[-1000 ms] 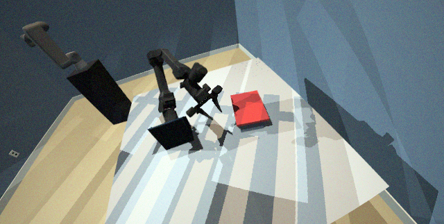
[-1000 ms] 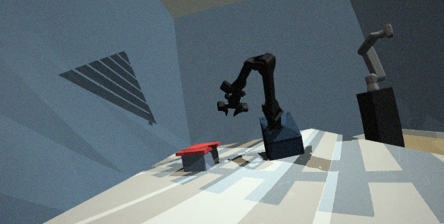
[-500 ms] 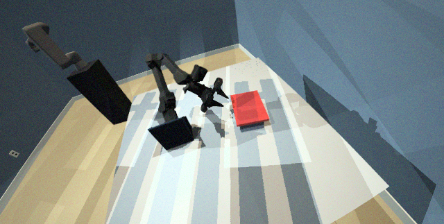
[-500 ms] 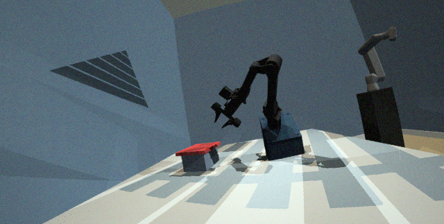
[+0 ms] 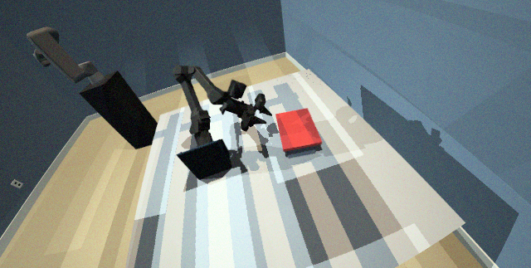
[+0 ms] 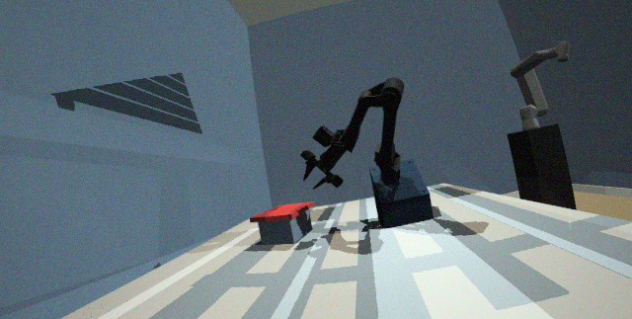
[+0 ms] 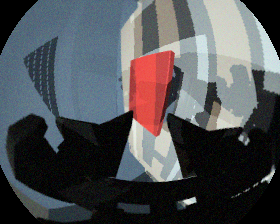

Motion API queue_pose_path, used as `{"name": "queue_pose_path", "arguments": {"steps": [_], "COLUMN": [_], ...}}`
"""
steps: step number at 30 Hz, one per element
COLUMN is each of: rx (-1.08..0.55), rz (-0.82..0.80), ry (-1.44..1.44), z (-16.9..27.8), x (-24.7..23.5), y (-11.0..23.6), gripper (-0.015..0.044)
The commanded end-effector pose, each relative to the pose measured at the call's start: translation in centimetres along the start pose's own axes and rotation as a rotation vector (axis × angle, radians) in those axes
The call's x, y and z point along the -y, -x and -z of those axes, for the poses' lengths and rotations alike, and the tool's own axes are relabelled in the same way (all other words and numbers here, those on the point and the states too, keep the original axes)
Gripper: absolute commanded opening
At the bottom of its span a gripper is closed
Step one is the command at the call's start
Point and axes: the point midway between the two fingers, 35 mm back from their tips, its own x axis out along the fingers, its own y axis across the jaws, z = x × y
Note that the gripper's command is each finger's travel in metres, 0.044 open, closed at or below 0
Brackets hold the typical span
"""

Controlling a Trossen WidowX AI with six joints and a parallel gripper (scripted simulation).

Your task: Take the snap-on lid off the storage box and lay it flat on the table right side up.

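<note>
One gripper [image 6: 320,173], half open and empty, hangs mid-frame above and beside the red lid [image 6: 282,211], apparently lining up to grasp it on the box [image 6: 281,230].

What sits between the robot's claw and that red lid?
Nothing: the gripper hangs open above, apart from the red lid. The exterior view shows only air between them.

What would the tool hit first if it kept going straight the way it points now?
Probably the red lid on the storage box: the wrist view centres it between the open tool's fingers. Nothing shows in between, though depth is hard to judge and the tool hangs well above it.
</note>
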Motion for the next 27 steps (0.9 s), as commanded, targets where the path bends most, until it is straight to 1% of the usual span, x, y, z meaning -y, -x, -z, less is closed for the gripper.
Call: {"name": "queue_pose_path", "arguments": {"steps": [1,3,5,12,27], "rx": [-0.001,-0.003,-0.004,-0.004,-0.002], "rz": [0.015,0.014,0.013,0.014,0.016], "ry": [-0.011,-0.012,-0.013,-0.013,-0.009], "z": [0.0,0.0,0.1,0.1,0.2], "x": [2.1,3.6,4.2,4.1,3.9], "y": [-1.6,-2.7,-2.9,-3.3,-5.5], "gripper": [0.0235,0.0235,0.0235,0.0235,0.0235]}}
